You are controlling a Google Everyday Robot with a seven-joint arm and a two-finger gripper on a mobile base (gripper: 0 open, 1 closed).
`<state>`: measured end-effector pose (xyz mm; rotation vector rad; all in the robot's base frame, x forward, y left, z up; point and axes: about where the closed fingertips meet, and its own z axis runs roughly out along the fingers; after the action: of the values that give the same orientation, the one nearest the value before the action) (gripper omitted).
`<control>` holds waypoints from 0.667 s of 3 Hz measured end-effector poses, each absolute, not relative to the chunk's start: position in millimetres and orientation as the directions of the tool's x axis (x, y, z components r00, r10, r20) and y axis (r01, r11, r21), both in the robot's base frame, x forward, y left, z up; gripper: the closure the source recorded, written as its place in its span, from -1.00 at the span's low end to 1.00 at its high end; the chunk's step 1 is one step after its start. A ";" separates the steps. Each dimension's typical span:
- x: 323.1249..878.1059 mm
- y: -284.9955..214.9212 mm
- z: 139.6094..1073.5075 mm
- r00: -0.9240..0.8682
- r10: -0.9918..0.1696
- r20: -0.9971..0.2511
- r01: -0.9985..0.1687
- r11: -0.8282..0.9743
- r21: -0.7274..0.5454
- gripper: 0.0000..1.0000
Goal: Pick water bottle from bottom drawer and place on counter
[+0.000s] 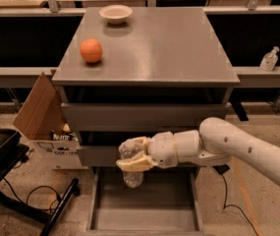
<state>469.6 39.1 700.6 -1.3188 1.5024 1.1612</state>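
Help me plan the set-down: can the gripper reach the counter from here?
Probably yes: the gripper, shut on the water bottle over the bottom drawer, is out in front, and most of the counter is bare.

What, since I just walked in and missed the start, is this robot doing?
The robot's gripper is shut on the water bottle, holding it roughly upright over the back part of the open bottom drawer. The bottle is not yet on the counter, where an orange ball and a bowl sit.
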 end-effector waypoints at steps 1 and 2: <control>483.2 37.5 770.3 -0.084 -0.208 -0.975 -0.994 0.091 0.067 1.00; 483.3 39.0 774.0 -0.082 -0.204 -0.976 -0.994 0.086 0.066 1.00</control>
<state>483.3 39.0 774.0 -1.2643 1.4538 1.0987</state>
